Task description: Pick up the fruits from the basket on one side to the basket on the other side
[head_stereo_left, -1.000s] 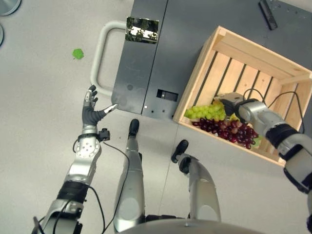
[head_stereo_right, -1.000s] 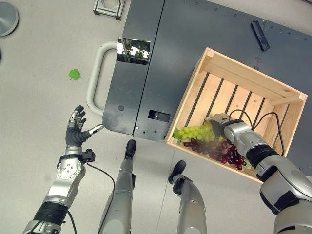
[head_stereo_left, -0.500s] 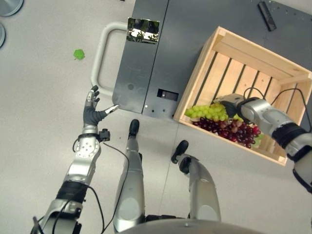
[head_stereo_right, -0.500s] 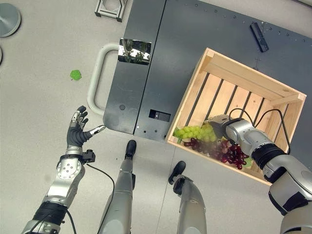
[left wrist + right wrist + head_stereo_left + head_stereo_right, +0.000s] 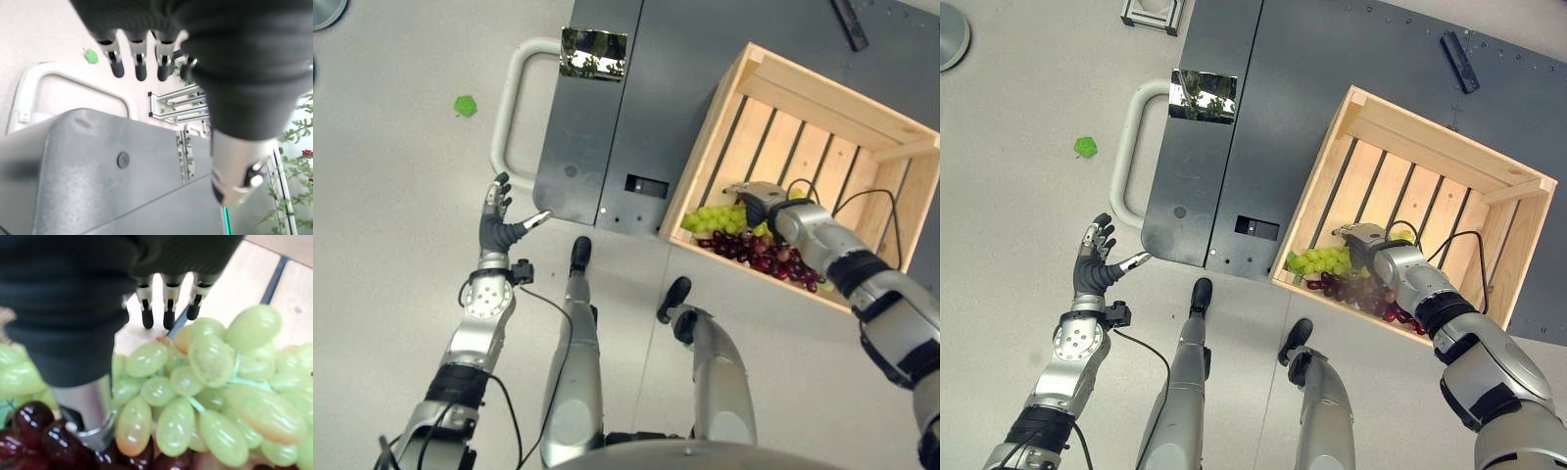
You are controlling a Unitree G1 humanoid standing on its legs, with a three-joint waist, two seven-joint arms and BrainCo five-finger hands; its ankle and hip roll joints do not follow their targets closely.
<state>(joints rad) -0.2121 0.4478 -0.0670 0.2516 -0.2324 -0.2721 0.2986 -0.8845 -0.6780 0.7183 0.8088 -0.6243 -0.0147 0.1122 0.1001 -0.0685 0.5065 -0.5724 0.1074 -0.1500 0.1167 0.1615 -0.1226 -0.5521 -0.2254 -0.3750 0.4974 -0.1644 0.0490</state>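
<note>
Grapes sit in the wooden crate at the right of the frame, your right hand just above them.

Starting at the left, your left hand (image 5: 495, 227) hangs over bare floor at centre left, fingers spread straight and holding nothing, beside the dark platform (image 5: 607, 127) with its pale loop handle (image 5: 509, 108). Moving right, the wooden crate (image 5: 1410, 132) rests on that platform. In its near corner lie the green grapes (image 5: 1317, 262) touching the dark red grapes (image 5: 759, 259). Your right hand (image 5: 1367, 245) hovers over the green bunch, fingers extended above the fruit and closed on nothing.
</note>
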